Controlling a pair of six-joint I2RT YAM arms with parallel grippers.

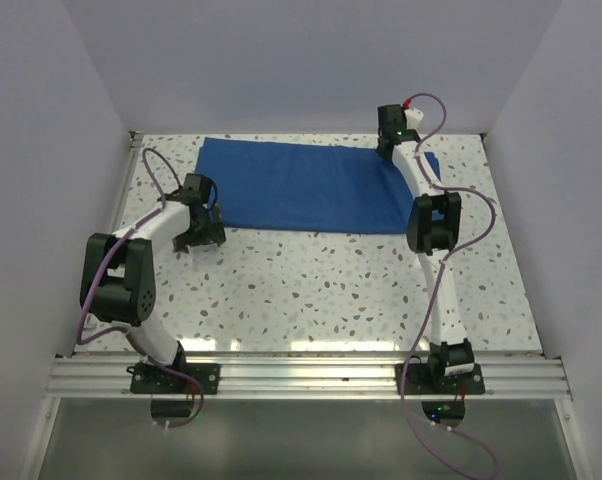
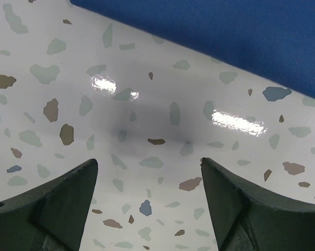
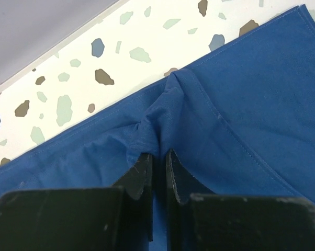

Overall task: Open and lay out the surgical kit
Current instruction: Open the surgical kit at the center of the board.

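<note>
text: none legible | labels: none | numbers: none | all 3 views

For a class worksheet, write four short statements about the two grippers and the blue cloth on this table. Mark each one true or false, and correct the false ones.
1. The right gripper is shut on a pinched-up fold of the blue cloth. True.
2. The left gripper also grips the cloth. False: it is open above bare table, beside the cloth's edge, and holds nothing.
3. The cloth lies on the far part of the table, away from the arm bases. True.
4. Scissors and clamps are laid out on top of the cloth. False: no instruments show in any view.
</note>
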